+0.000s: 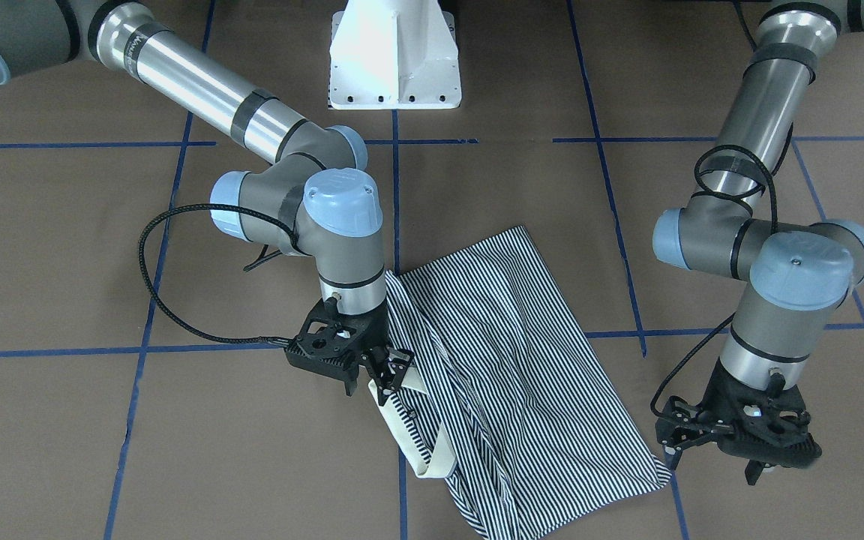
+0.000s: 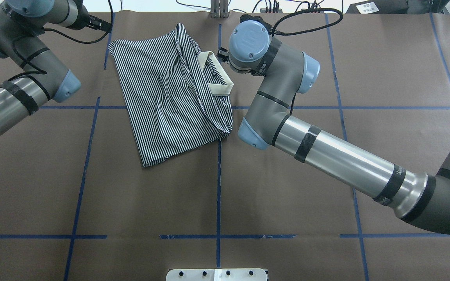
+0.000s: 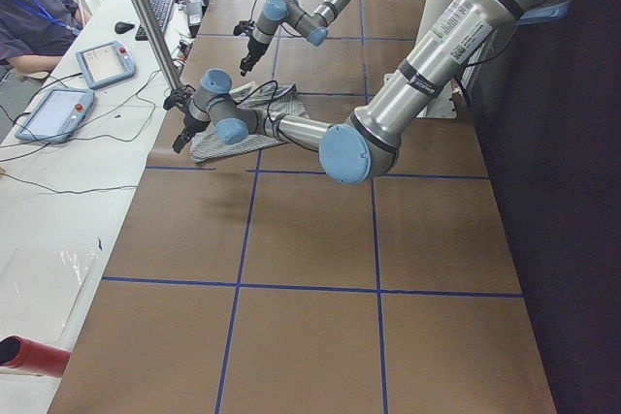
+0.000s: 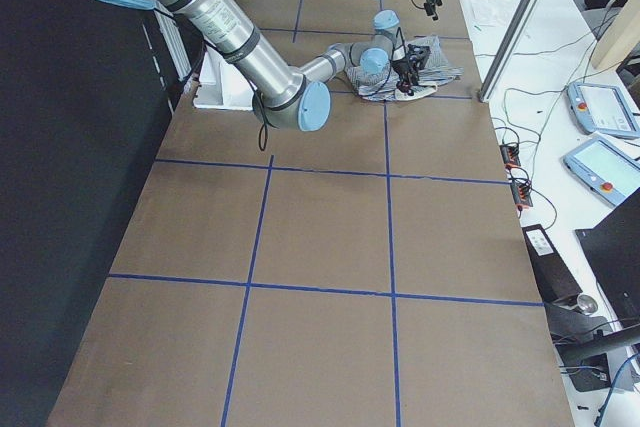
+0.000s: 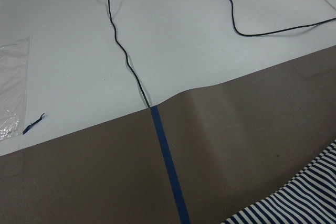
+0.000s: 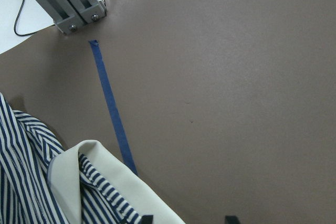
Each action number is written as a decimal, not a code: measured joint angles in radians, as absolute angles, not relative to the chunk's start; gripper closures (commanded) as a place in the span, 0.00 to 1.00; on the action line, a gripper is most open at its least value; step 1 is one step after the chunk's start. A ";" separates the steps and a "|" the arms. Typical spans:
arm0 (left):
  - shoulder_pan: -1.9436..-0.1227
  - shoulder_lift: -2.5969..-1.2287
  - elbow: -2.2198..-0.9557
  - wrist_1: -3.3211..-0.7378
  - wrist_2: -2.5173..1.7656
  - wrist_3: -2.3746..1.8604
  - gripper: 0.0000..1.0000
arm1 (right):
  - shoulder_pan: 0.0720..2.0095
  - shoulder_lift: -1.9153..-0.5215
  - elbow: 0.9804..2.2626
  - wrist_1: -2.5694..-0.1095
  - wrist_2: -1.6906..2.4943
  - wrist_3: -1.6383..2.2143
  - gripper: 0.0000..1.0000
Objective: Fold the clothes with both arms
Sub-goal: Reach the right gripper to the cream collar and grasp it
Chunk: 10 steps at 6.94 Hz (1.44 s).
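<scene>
Across the desk (image 1: pixel 64 247) from the robot, the striped polo shirt (image 1: pixel 522 360) lies folded into a long slanted panel on the brown paper, its cream collar (image 1: pixel 432 450) at the left edge. The right hand (image 1: pixel 387 382) sits low over the collar, pointing down. The left hand (image 1: pixel 713 463) hangs just beside the shirt's near corner, fingers spread and empty.

From over the robot's shoulders, the shirt (image 2: pixel 166 105) lies on the far half of the desk, mostly left of the middle tape line (image 2: pixel 218 187). The right arm (image 2: pixel 326 152) bends in beside the collar (image 2: pixel 219 76), and its wrist hides the hand.

From either end of the desk, both hands are too small to judge. A person (image 3: pixel 34 16) sits at the side bench.

The left wrist camera catches a striped edge (image 5: pixel 299 203) on brown paper and a black cable (image 5: pixel 123 51) on white.

On the right wrist camera, two fingertips (image 6: pixel 147 217) stand apart at the bottom edge with bare paper between them. The collar (image 6: pixel 105 182) lies just by one, and nothing is gripped.
</scene>
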<state>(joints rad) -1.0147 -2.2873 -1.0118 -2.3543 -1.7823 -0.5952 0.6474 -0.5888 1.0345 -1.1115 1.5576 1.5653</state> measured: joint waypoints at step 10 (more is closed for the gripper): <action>-1.014 -2.286 -1.012 -2.355 -1.792 -0.595 0.00 | 0.590 -0.586 0.992 -1.099 1.482 1.593 0.76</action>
